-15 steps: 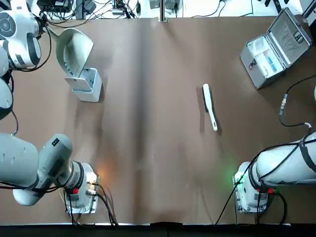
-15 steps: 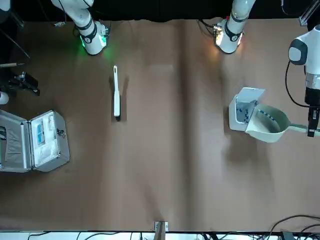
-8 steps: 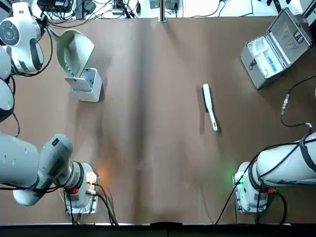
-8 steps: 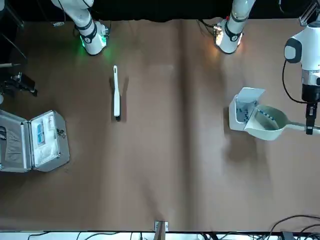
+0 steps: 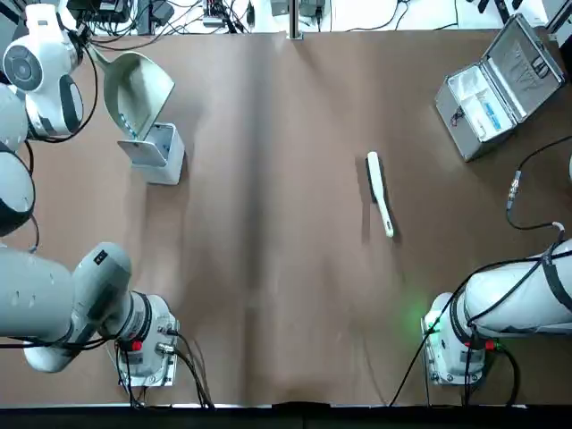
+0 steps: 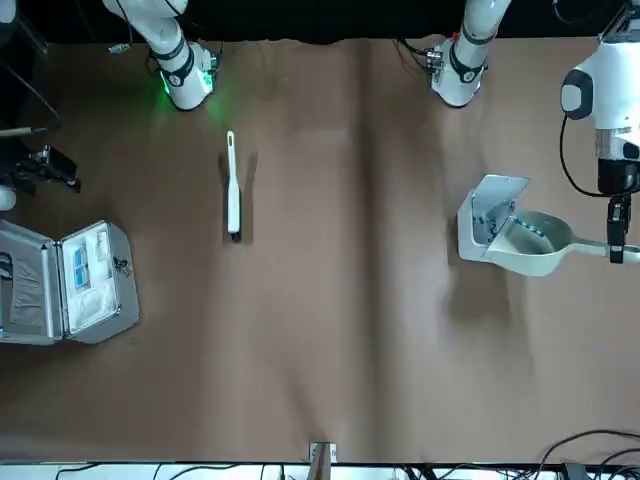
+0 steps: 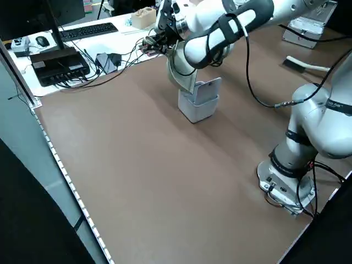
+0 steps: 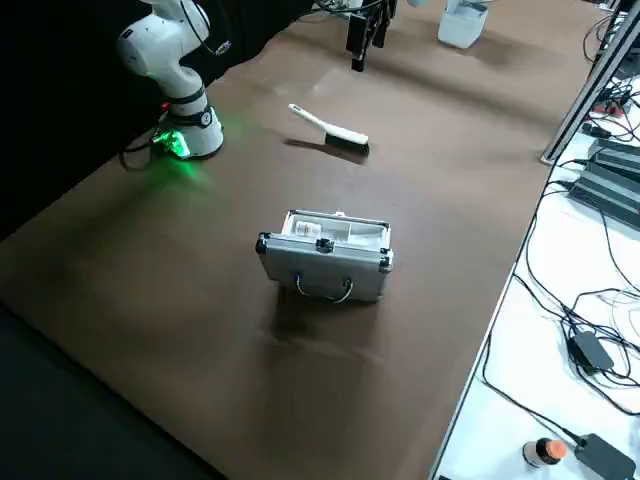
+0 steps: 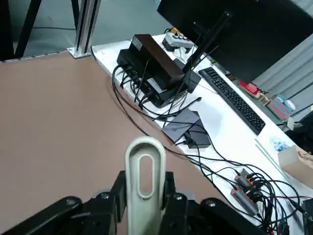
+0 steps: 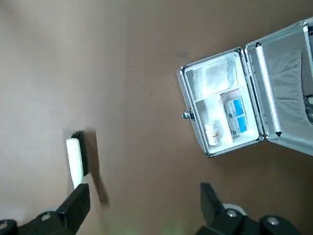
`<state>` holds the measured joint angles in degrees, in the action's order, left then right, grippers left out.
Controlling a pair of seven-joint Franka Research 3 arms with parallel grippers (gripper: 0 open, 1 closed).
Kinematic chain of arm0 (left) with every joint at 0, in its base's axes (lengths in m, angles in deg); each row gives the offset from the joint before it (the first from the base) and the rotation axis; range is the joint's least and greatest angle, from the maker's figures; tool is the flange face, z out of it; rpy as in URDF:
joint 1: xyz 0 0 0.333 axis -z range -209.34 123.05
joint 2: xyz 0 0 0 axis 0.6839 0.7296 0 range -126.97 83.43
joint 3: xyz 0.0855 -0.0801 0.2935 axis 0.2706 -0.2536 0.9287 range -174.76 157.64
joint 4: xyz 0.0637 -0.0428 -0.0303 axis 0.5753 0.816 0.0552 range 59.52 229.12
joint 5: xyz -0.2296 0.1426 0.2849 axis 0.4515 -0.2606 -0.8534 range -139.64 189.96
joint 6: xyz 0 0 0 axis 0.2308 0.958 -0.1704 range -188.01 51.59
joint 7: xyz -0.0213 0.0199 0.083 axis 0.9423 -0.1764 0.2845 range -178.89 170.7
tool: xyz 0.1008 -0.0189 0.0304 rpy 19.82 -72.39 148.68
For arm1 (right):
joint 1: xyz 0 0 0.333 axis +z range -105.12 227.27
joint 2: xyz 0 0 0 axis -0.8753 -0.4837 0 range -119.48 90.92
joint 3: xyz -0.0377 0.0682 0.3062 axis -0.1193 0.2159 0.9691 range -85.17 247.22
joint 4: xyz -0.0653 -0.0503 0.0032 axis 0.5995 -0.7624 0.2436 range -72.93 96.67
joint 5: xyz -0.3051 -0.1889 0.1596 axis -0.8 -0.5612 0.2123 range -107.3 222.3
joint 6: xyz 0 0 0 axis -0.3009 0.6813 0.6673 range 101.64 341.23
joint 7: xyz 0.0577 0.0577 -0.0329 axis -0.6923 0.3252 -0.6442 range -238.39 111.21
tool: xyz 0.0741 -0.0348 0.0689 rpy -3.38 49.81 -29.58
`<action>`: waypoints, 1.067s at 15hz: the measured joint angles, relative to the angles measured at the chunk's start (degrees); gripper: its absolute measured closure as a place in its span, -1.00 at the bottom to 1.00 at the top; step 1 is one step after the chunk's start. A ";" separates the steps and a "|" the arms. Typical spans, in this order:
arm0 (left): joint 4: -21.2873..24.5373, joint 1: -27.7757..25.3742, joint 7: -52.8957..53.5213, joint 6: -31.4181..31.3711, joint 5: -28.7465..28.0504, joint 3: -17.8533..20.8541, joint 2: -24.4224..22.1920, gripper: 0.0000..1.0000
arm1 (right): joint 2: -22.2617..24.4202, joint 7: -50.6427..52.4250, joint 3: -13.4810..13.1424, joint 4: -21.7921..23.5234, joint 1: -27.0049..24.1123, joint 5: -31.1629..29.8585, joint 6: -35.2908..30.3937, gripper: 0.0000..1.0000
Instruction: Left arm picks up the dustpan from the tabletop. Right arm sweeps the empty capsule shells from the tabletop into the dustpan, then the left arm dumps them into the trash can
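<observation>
Left pincer [image 6: 617, 252] is clamped on the dustpan [image 6: 530, 257] handle, lip over the open trash can [image 6: 484, 225]; I'd tilt steeper, gently, so clinging capsule shells [image 6: 531, 229] slide in. Right pincer [image 10: 145, 190] hangs apart, past the brush [image 5: 379, 192]

Even, moderate light covers the flat matte brown surface [image 5: 295, 268]. A green glow falls by the glossy white right arm's base [image 5: 451, 335], none by the glossy white left arm's base [image 5: 152, 335]. Soft shadows flank the slim white brush [image 5: 380, 194]; pale sheen streaks the brown in the front view.
</observation>
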<state>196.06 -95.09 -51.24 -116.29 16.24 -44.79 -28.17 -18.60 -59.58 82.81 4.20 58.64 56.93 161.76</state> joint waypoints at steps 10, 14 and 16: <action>5.27 -0.10 -2.59 -7.31 0.06 -0.02 -2.35 0.33 | -1.07 -0.04 0.02 0.16 0.05 0.47 -0.10 -0.99; 6.08 -0.11 -4.54 -8.80 0.06 -0.02 -2.35 0.33 | -1.05 -0.05 -0.50 -0.17 -0.60 0.96 0.52 -0.99; 6.64 -0.15 -4.72 -9.43 0.07 -0.01 -2.35 0.33 | -0.99 -0.05 -0.58 -1.02 -0.91 1.02 0.73 -0.99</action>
<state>202.70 -95.24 -55.96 -125.72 16.30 -44.79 -30.53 -19.59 -59.63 82.23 3.18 57.73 57.94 162.49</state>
